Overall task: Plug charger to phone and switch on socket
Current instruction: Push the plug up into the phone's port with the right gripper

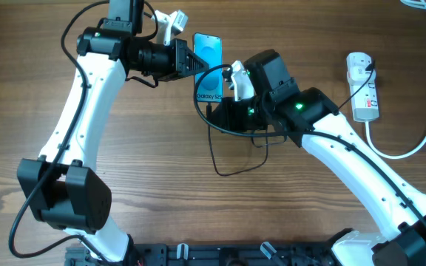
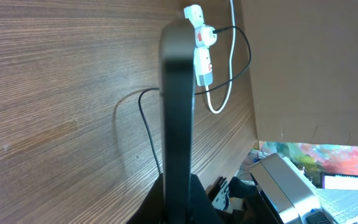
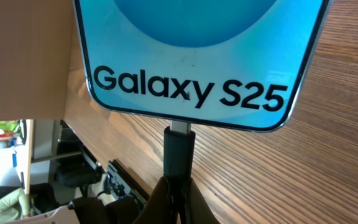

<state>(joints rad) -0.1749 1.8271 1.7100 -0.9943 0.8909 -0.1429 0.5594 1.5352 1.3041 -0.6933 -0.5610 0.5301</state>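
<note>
The phone (image 1: 208, 68) with a teal-blue screen and "Galaxy S25" text is held off the table by my left gripper (image 1: 191, 60), which is shut on it; in the left wrist view the phone (image 2: 178, 112) shows edge-on between the fingers (image 2: 179, 208). My right gripper (image 1: 224, 103) is shut on the charger's connector (image 3: 179, 152), whose metal tip touches the phone's bottom port (image 3: 180, 127). The thin black cable (image 1: 220, 151) loops on the table. The white socket (image 1: 362, 87) lies at the right, with the black plug (image 1: 363, 70) in it.
A thick white cord (image 1: 420, 140) curves from the socket toward the right table edge. The socket also shows in the left wrist view (image 2: 201, 50). Wooden table (image 1: 161, 192) all around.
</note>
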